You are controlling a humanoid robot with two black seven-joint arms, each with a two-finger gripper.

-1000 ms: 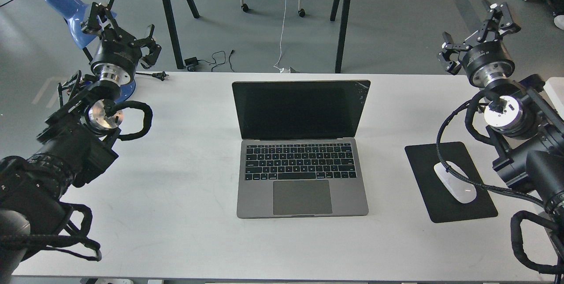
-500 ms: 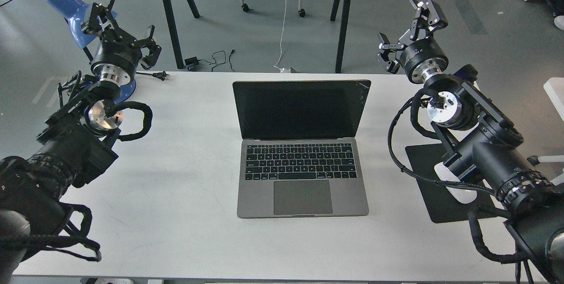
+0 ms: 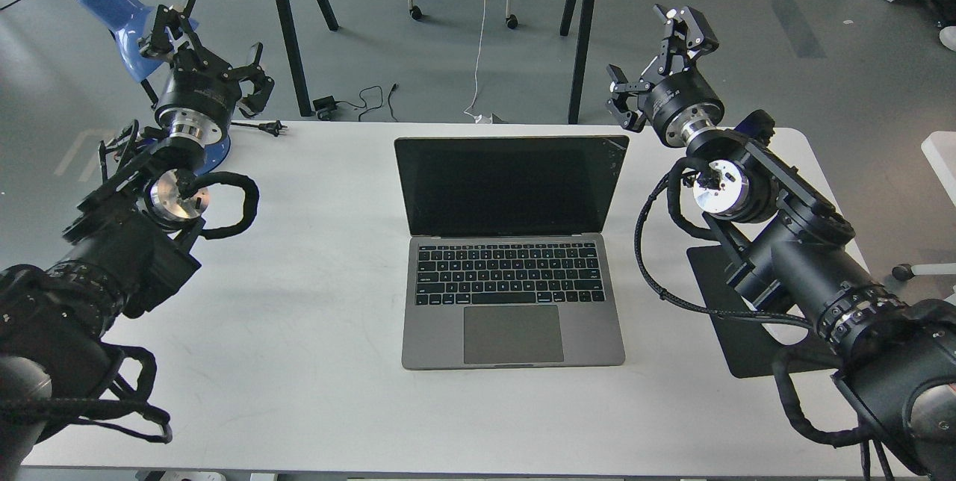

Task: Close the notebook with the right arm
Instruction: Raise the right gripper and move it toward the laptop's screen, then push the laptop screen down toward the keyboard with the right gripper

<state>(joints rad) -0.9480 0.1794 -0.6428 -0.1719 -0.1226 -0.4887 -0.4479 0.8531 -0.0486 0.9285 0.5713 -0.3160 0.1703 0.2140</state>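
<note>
The notebook (image 3: 512, 249), a space-grey laptop with a black keyboard and dark screen, stands open in the middle of the white table (image 3: 314, 331). Its screen is upright, facing me. My right gripper (image 3: 650, 55) is open and empty, raised just right of and behind the screen's top right corner, not touching it. My right arm (image 3: 792, 249) reaches in from the lower right. My left gripper (image 3: 205, 44) is open and empty at the far left, near the table's back corner.
A black mouse pad (image 3: 728, 331) lies right of the notebook, largely covered by my right arm; the mouse is hidden. A blue lamp (image 3: 112, 7) stands behind my left gripper. Black table legs (image 3: 582, 33) and cables are on the floor behind.
My right arm has swung left from the table's right edge toward the notebook's top right corner, now covering the mouse. The left arm and notebook have not moved.
</note>
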